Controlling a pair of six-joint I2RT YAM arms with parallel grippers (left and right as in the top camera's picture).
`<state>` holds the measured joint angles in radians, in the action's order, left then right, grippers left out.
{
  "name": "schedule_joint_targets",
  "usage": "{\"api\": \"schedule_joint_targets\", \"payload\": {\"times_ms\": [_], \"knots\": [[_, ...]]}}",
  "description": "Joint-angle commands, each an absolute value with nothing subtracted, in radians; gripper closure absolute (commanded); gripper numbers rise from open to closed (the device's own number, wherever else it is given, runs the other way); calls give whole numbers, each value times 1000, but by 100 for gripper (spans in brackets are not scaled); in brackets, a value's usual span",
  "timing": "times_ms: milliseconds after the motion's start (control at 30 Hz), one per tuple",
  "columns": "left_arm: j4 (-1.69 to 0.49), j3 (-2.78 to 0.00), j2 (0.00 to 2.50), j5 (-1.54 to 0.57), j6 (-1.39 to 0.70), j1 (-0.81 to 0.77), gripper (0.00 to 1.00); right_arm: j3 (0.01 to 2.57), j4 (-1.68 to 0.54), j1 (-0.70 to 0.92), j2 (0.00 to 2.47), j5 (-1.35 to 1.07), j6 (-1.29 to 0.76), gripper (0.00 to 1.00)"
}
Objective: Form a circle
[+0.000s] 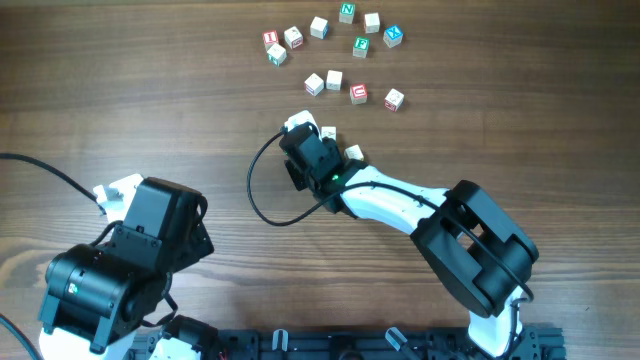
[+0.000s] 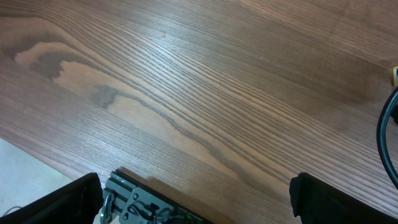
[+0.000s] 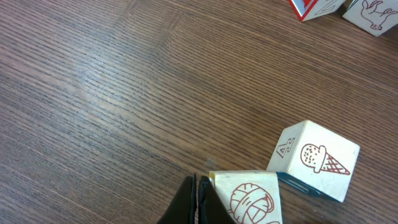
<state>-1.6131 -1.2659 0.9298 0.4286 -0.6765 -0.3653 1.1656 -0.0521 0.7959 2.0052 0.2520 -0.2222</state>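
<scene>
Several pale alphabet cubes (image 1: 334,79) lie loosely scattered at the far middle of the table, and no circle shows among them. Two more cubes sit apart, nearer to me. One bears a yarn ball drawing (image 3: 249,196) (image 1: 353,153). The other shows an ice cream cone (image 3: 314,158) (image 1: 327,132). My right gripper (image 3: 196,200) is shut and empty, its fingers on the table right against the yarn cube's left side. From overhead its wrist (image 1: 318,158) hides the fingertips. My left gripper (image 2: 199,205) stands wide open over bare wood near the front edge.
A black cable (image 1: 262,190) loops through the air left of the right wrist and shows at the edge of the left wrist view (image 2: 387,143). A metal rail (image 2: 146,202) runs along the front table edge (image 1: 330,340). Two far cubes (image 3: 308,6) peek in top right.
</scene>
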Motion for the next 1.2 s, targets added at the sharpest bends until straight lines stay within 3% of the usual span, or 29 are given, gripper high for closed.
{"api": "schedule_joint_targets", "payload": {"times_ms": [0,733,1167], "knots": [[-1613,-1262,928,429,-693,-360,0,1174,-47,792,2024,273,-239,95],[-1613,-1262,928,429,-693,-360,0,1174,-12,791,2024,238,-262,95],[-1613,-1262,928,429,-693,-360,0,1174,-1,789,2017,442,-317,95]]}}
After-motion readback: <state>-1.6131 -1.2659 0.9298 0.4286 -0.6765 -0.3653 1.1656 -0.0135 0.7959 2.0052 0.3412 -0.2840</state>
